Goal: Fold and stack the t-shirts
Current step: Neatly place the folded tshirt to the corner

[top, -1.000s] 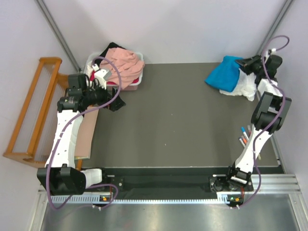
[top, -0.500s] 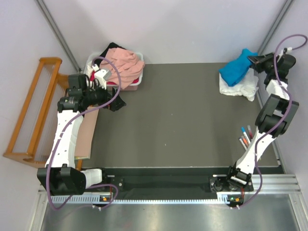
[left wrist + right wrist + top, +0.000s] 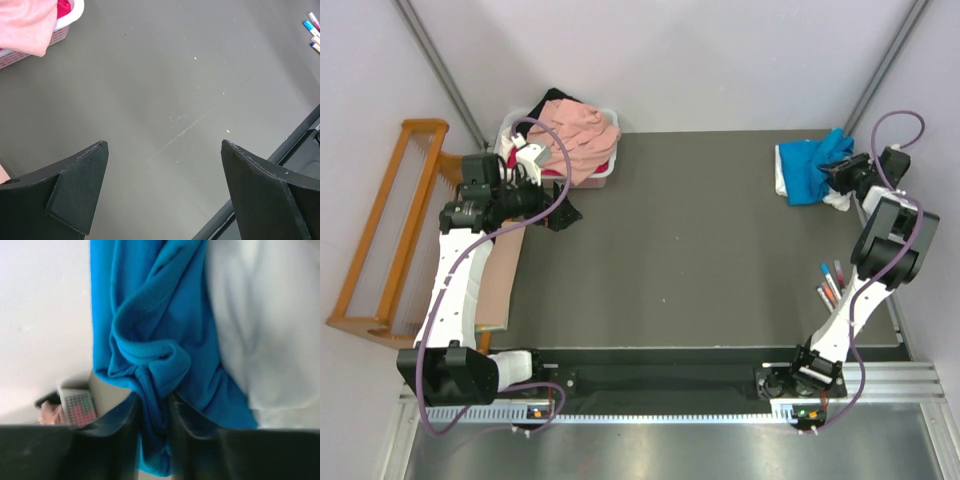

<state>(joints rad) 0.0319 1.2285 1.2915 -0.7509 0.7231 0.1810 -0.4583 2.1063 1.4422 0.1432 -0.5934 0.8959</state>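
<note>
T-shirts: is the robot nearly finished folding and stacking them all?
Not nearly. Done: no neat stack shows. In hand: the right gripper pinches the crumpled bright blue cloth t-shirt, which drapes over a rumpled white cloth t-shirt. Left to do: a salmon-pink cloth t-shirt and other clothes sit heaped in the white plastic tub, and the open left gripper holds nothing.
</note>
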